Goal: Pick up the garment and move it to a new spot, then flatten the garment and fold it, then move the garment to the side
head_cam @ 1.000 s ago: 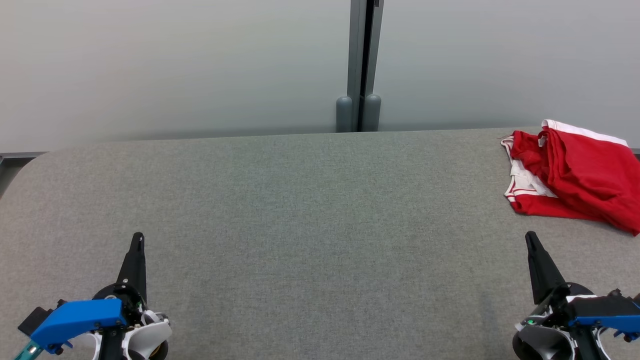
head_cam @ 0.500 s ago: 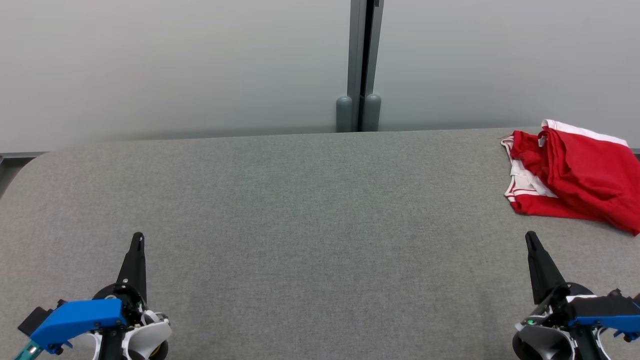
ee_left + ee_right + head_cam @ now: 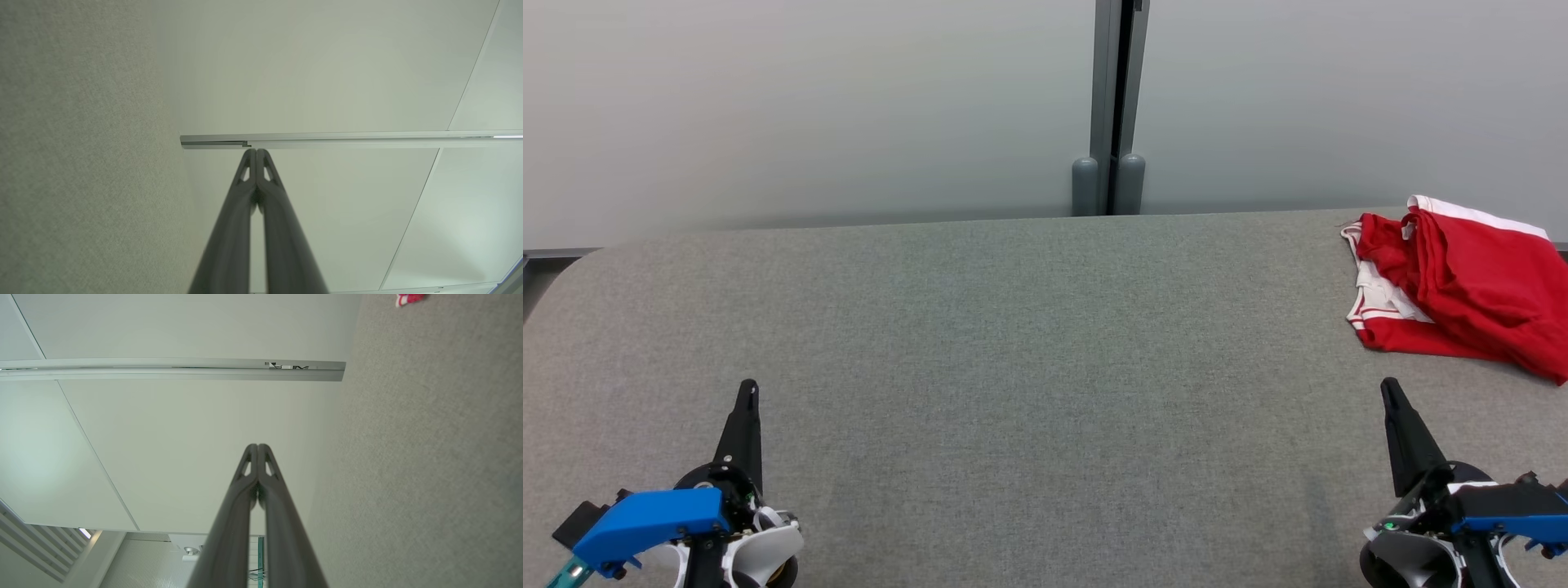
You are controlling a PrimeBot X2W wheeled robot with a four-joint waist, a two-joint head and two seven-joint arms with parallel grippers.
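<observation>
Scanning the head view L to R: left gripper (image 3: 747,390) sits at approx 8 o'clock, low over the grey table (image 3: 1029,327). Its two dark fingers are pressed tight together w/ nothing between them (left wrist view agrees, tips meeting w/ no gap). At 12 o'clock a grey post (image 3: 1115,106) splits the pale wall behind. Right gripper (image 3: 1390,390) is at approx 4 o'clock, likewise pinched closed on nothing, tip aimed toward 12. Garment (image 3: 1462,286), red w/ white trim, lies at 3 o'clock on the table's far right, near the back edge. It is well apart from the left gripper and near but clear of the right one, which sits at the garment's 7 o'clock. It's a rough layered stack, not a crisp rectangle, and part runs off frame.

Judgement: this layout fits two stages equally. Either the cloth is a loose heap waiting for a pick-up, or it's a so-so fold already parked at the side w/ both arms at rest. Pics don't settle which, so no move gets called here. What holds either way: the layers look slack, so a pinch on one edge would prob lift only the top ply & spill the rest. Any contact should be deliberate, w/ fingers parted before reaching fabric & tips kept off the felt.
</observation>
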